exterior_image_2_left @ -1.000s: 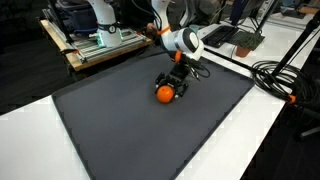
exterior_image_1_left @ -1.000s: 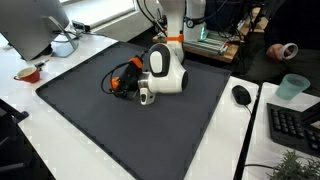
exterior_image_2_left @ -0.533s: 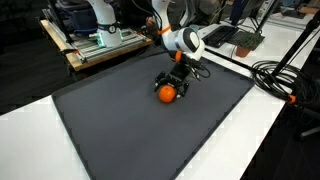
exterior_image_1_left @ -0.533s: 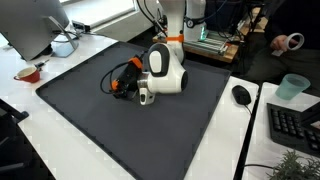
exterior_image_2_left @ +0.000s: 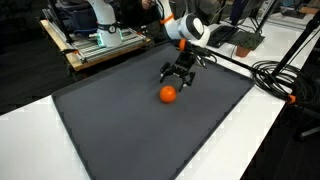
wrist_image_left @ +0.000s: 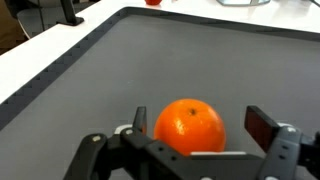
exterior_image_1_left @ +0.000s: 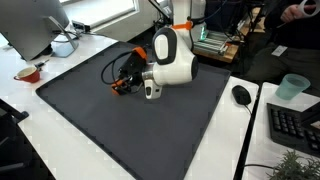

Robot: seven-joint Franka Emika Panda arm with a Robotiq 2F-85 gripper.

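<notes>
Where the orange [exterior_image_2_left: 168, 94] lies: we find it loose on the dark mat [exterior_image_2_left: 110, 130], with nothing else close by.
Gripper [exterior_image_2_left: 178, 74]: it hovers just above the fruit, tilted toward it.
Fingers [wrist_image_left: 264, 128]: in the wrist view they are spread, one on each side of the orange, and we see a gap on at least one side.
Risk: we judge that this round fruit rolls readily and could escape across the mat.
Cause: a finger brushing it off-centre, or the two fingers meeting it unevenly.
Containers: a small mug [exterior_image_1_left: 28, 73] and a pale cup [exterior_image_1_left: 292, 86] stand off the mat, well apart from the fruit.
Contents: we cannot tell what either holds.
</notes>
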